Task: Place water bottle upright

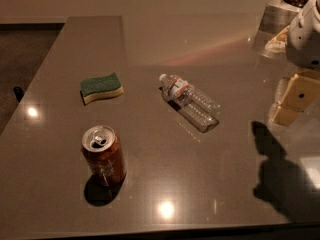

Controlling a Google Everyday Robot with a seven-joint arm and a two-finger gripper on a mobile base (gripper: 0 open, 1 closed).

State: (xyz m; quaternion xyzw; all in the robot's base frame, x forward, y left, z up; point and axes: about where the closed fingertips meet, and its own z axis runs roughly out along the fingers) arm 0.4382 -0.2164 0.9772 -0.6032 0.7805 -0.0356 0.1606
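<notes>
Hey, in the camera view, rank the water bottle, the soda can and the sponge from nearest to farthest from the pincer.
The pincer hangs at the right edge.
1. Water bottle, lying on its side in the middle.
2. Sponge, back left, and soda can, front left: too close to call.

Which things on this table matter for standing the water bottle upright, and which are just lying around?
For the job:
water bottle, lying on its side
gripper, at the right edge, apart from the bottle

Just lying about:
green sponge, left of the bottle
red soda can, upright, nearer the camera
</notes>
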